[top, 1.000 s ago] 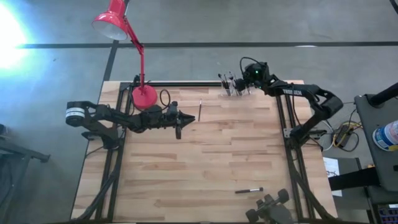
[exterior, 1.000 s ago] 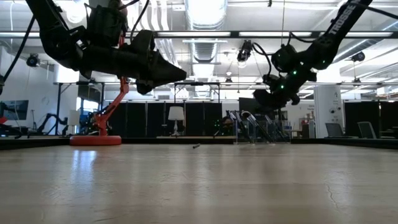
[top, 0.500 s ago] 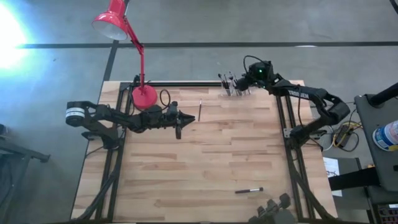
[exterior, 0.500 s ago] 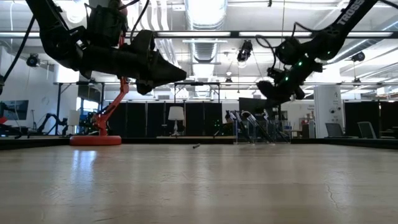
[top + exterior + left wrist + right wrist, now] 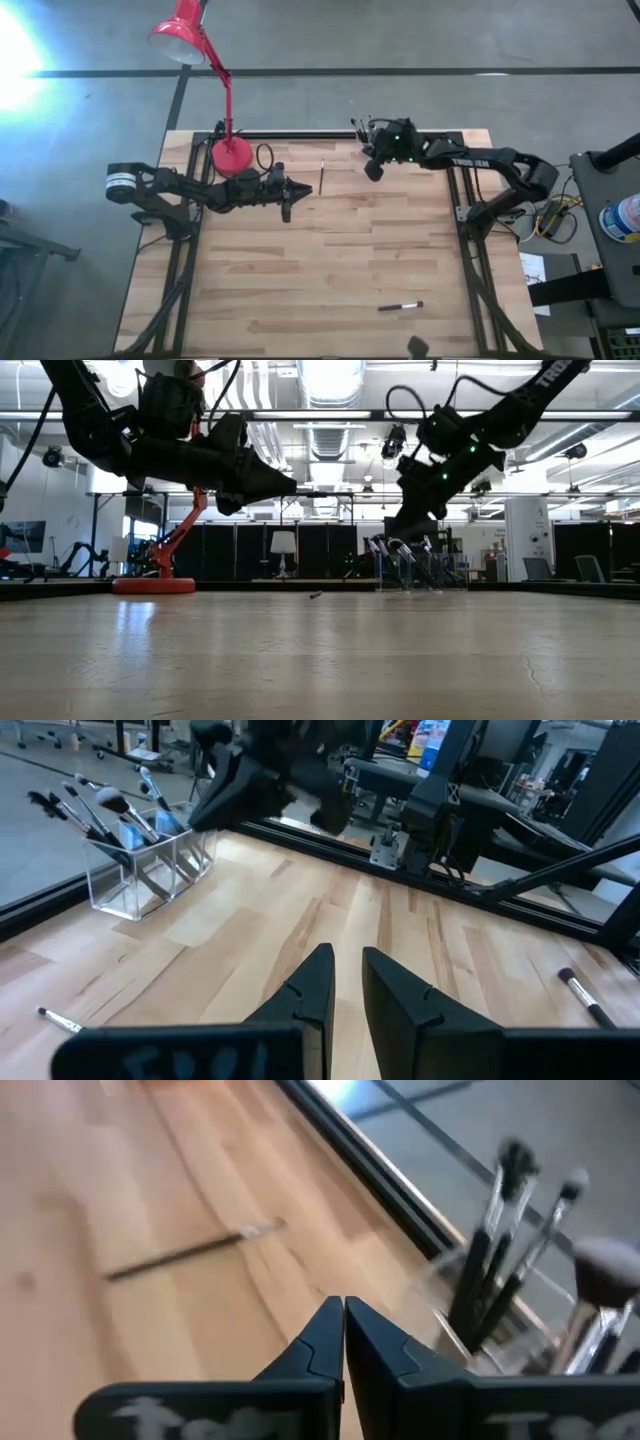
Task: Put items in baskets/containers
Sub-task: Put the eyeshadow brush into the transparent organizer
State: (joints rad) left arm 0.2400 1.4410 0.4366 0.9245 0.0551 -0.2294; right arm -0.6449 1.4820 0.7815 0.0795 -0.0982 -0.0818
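**Most brushes stowed, two left on the table**

Over the last second the right gripper [image 5: 372,168] has swung left from behind the organiser and now hangs just in front of it, while the left arm has not shifted.

The small clear plastic organiser [image 5: 150,860] stands at the far edge of the light wooden table [image 5: 330,270], right of centre, close against the dark rail. It holds a cluster of thin dark-handled makeup brushes [image 5: 95,810], upright and leaning, bristle ends up. Two brushes are still out: one thin brush with a silvery ferrule [image 5: 322,176] lies near the far edge, between the two grippers, and another dark-handled brush [image 5: 400,306] lies alone near the near edge, right of centre. By my reckoning the job is mostly done, with these two left (unless others lie hidden from view).

The right gripper's fingers are pressed together with nothing between them, as its wrist view shows. The left gripper [image 5: 287,205] hovers left of the far brush, fingers a narrow gap apart and empty.

The middle of the table offers wide open room. The far brush sits clear of the rail and the organiser, so there is room around it. The red desk lamp [image 5: 232,155] stands at the far left, behind the left arm.
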